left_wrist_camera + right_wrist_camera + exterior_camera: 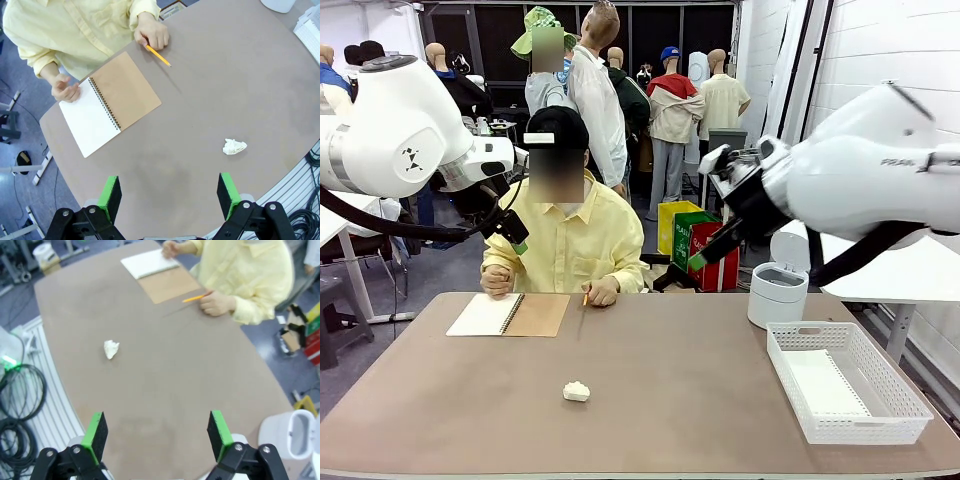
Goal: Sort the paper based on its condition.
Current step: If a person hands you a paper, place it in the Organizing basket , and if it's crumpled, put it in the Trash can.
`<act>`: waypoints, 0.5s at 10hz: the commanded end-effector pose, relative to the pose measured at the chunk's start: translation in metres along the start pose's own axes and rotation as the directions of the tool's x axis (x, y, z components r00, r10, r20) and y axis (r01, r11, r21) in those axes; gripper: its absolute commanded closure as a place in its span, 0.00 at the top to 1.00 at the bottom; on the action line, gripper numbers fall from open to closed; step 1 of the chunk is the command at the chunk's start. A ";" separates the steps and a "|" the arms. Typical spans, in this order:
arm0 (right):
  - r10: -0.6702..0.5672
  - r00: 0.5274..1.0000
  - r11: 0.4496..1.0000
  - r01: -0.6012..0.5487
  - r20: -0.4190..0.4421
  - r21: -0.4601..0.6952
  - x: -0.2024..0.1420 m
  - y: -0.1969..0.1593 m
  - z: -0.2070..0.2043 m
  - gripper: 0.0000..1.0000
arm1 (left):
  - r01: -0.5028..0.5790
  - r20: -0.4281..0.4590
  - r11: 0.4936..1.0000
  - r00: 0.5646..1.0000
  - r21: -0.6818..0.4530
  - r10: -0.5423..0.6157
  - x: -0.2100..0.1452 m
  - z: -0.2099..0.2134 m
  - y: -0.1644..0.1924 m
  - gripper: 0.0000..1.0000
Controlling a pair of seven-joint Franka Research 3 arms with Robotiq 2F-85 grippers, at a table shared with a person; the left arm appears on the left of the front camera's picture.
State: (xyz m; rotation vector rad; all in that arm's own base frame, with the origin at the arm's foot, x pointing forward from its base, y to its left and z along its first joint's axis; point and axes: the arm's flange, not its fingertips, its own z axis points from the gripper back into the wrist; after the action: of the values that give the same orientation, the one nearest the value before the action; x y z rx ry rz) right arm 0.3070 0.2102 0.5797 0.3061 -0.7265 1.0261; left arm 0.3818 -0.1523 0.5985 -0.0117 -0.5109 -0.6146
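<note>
I'm looking across a brown tabletop (700,340) at a person in a yellow shirt (570,240) seated at the far side. Behind them, red and green boxes (705,245) stand on the floor. In the right wrist view, black cables (20,390) coil on a white ribbed surface beside the table edge.

An open spiral notebook (510,314) lies in front of the person, with the tan cover folded out next to a blank white page. One of their hands (498,280) rests at the notebook's far edge. The other hand (603,292) holds a yellow pencil (585,297) above the tabletop.

The crumpled paper (577,391) sits alone near the middle of the tabletop, well apart from the notebook. A white basket (910,400) sits at my right-hand edge with what looks like a flat white sheet (825,385) lying inside. A white lidded bin (778,292) stands just beyond the basket.

The left jaws hang high above the tabletop, green pads (110,197) spread wide, holding and touching nothing. The right jaws are also raised and spread fully apart, pads (95,430) bare, with the crumpled paper lying far below them.
</note>
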 end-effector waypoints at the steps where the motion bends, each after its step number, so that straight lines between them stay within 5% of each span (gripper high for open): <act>1: 0.071 0.997 0.997 -0.069 -0.033 0.036 0.013 0.004 -0.030 1.00 | 0.000 0.002 1.000 1.000 0.002 0.000 0.000 0.001 0.002 1.00; 5: 0.152 0.980 0.986 -0.142 -0.125 0.089 0.020 0.022 -0.074 1.00 | 0.000 0.002 1.000 1.000 0.002 0.000 0.000 0.001 0.002 1.00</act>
State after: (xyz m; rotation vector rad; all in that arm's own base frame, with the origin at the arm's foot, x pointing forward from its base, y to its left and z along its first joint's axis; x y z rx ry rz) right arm 0.3159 0.2735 0.5337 0.2765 -0.6001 1.1782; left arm 0.3818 -0.1523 0.5985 -0.0115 -0.5110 -0.6147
